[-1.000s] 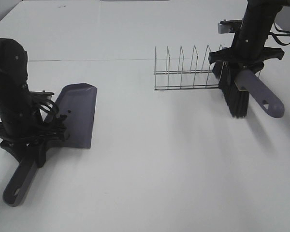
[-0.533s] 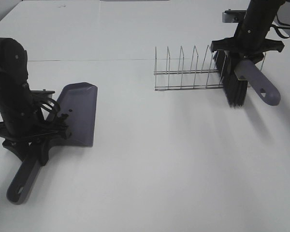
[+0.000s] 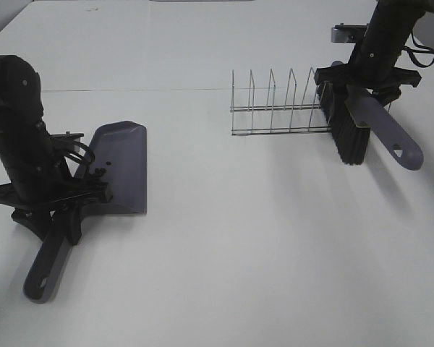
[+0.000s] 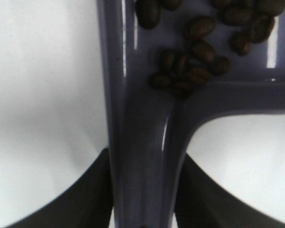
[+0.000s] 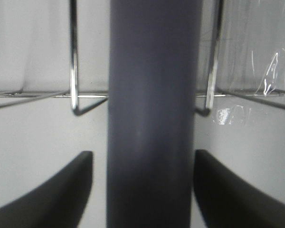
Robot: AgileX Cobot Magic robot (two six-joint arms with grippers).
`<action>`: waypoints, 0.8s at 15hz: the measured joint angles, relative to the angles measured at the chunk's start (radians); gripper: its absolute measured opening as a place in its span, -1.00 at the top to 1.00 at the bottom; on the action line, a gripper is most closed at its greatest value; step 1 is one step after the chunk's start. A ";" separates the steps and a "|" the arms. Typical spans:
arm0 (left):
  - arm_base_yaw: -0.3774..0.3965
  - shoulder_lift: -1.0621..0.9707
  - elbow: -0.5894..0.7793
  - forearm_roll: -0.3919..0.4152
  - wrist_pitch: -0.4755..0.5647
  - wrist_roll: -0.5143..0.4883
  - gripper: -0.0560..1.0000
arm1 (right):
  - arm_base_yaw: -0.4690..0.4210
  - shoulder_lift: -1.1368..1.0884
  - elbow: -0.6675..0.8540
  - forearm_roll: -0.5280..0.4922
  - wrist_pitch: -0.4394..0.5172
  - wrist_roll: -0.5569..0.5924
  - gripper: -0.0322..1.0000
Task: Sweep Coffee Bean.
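Note:
A grey-purple dustpan [image 3: 121,168] lies flat on the white table at the left. My left gripper [image 3: 58,208] is shut on its handle [image 4: 145,142]. Both dark fingers [image 4: 92,190] press the handle's sides in the left wrist view. A cluster of coffee beans [image 4: 199,42] lies inside the pan by the handle's root. At the right, the brush [image 3: 349,134] stands with its black bristles on the table. Its purple handle [image 5: 152,114] slants out between the fingers of my right gripper [image 3: 367,85]. That gripper is open, and one finger [image 5: 61,190] stands clear of the handle.
A chrome wire rack [image 3: 278,108] stands at the back right, with the brush leaning at its right end; its wires [image 5: 73,57] show behind the brush handle. A table seam runs across the back. The right table edge is close to the right arm.
The right gripper carried the brush slightly back toward the rack's end, and its jaws have now parted from the handle. The left arm shifted the dustpan a little rightward.

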 joint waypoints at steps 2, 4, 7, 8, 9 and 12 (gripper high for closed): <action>0.000 0.000 0.000 -0.023 -0.028 0.000 0.28 | -0.001 0.000 0.000 0.004 0.000 -0.006 -0.72; 0.000 -0.002 0.000 -0.030 -0.048 0.000 0.28 | -0.001 -0.018 0.000 0.004 0.000 -0.013 -0.85; 0.000 -0.003 0.000 -0.041 -0.082 0.000 0.28 | -0.001 -0.131 0.004 0.006 -0.002 -0.025 -0.88; 0.000 -0.003 0.000 -0.042 -0.095 0.000 0.20 | -0.001 -0.183 0.024 0.009 -0.002 -0.026 -0.88; 0.000 -0.004 0.000 -0.045 -0.104 0.000 0.11 | -0.001 -0.210 0.042 0.014 -0.002 -0.027 -0.88; 0.000 -0.011 0.000 -0.045 -0.122 0.001 -0.47 | -0.001 -0.372 0.217 0.024 -0.002 -0.059 -0.88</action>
